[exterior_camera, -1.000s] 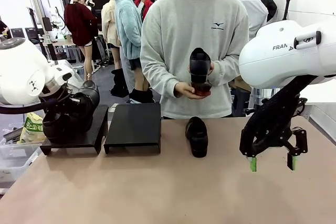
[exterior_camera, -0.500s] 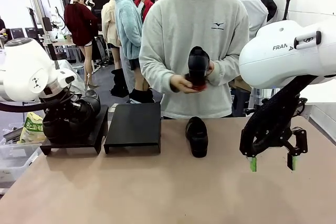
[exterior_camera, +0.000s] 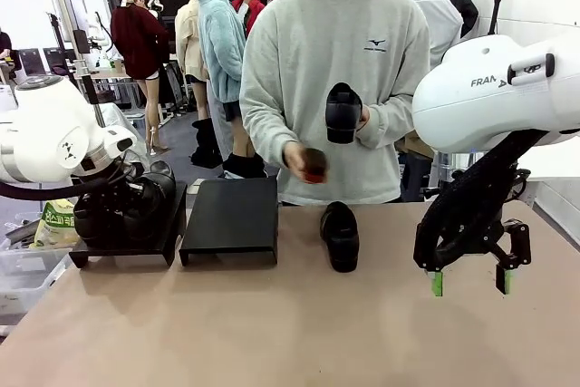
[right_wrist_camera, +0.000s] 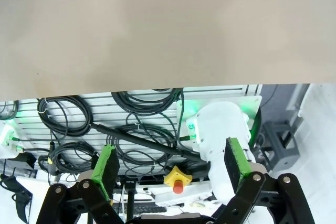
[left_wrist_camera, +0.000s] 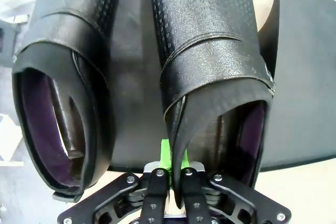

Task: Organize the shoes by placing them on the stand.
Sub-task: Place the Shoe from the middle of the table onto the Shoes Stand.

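Observation:
Two black glossy shoes lie side by side on the left black stand [exterior_camera: 127,240]. In the left wrist view my left gripper [left_wrist_camera: 171,174] is shut on the collar edge of the right-hand shoe [left_wrist_camera: 210,51], with the other shoe [left_wrist_camera: 63,77] beside it. A third shoe [exterior_camera: 340,235] lies on the table in the middle. The person at the far side holds another shoe [exterior_camera: 343,113] upright in one hand. My right gripper [exterior_camera: 469,282] hangs open above the table at the right, its green pads [right_wrist_camera: 107,163] wide apart with nothing between them.
A second black stand [exterior_camera: 231,219] sits bare between the left stand and the middle shoe. The person's other hand [exterior_camera: 308,164] holds a dark thing with red on it above the table's far edge. A clear bin [exterior_camera: 27,260] with a packet sits off the table's left side.
My left arm has lowered its shoe onto the left stand. The person has taken one hand off the raised shoe and dropped it lower. The right arm has not moved.

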Action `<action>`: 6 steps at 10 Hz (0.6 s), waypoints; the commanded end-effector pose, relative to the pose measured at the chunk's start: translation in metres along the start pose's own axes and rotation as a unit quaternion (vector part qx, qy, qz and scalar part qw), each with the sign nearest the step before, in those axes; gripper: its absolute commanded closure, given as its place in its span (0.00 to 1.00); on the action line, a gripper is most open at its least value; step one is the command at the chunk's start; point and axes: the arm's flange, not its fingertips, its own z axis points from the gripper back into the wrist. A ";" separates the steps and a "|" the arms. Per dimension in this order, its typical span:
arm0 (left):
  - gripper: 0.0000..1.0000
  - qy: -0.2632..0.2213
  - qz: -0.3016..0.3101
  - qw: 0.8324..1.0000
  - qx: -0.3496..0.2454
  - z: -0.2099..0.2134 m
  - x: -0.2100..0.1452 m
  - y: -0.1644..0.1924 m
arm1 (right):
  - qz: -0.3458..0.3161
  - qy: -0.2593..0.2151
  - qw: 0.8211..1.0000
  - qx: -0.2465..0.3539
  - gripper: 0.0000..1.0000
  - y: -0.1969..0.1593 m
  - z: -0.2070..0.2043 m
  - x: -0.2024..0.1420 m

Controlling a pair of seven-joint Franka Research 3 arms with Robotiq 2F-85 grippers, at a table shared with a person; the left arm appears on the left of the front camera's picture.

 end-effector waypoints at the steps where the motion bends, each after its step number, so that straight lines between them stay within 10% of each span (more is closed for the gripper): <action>1: 1.00 -0.026 0.010 1.000 -0.002 -0.006 0.005 -0.001 | -0.009 0.003 1.000 0.006 0.00 0.003 0.000 -0.002; 3: 1.00 0.000 0.011 1.000 0.013 -0.008 0.003 -0.002 | -0.009 0.003 1.000 0.006 0.00 0.003 0.000 -0.002; 6: 0.41 -0.004 0.012 1.000 0.020 -0.003 0.005 -0.004 | -0.009 0.003 1.000 0.006 0.00 0.003 0.000 -0.002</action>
